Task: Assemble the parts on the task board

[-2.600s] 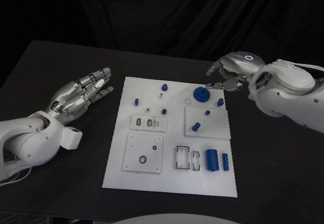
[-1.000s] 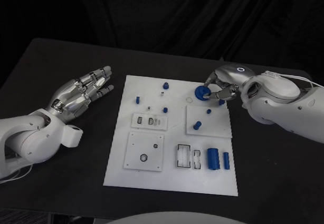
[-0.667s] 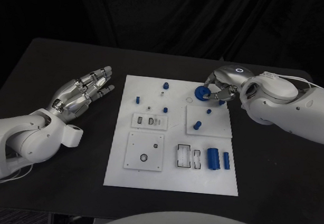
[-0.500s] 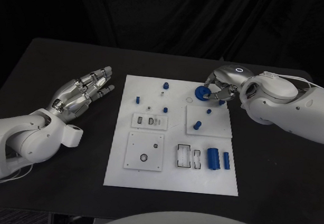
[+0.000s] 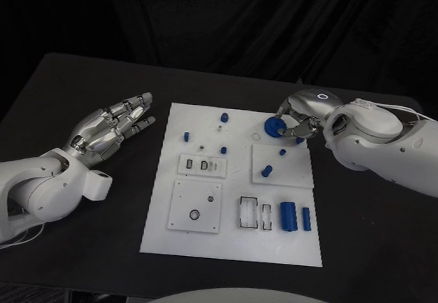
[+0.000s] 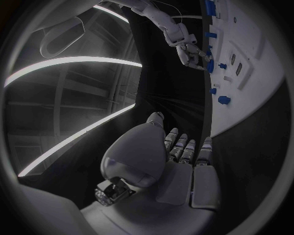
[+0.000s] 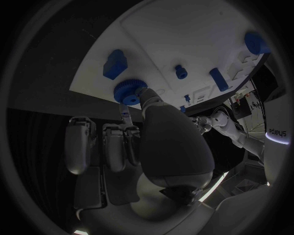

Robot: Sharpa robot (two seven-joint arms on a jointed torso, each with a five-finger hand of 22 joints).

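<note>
A white task board (image 5: 231, 246) lies mid-worktop (image 5: 70, 88). At its far right corner the right hand (image 5: 303, 116) pinches a blue gear (image 5: 273, 126) between thumb and fingertip — the gear sits at the board's surface. The left hand (image 5: 113, 124) hovers over the worktop beside the board's left edge, palm up, fingers spread, holding nothing.

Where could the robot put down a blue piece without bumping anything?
Free: the task board strip nearest the robot, below the square plate and the blue cylinders. Crowded: the far end, where the right hand touches the blue gear.
</note>
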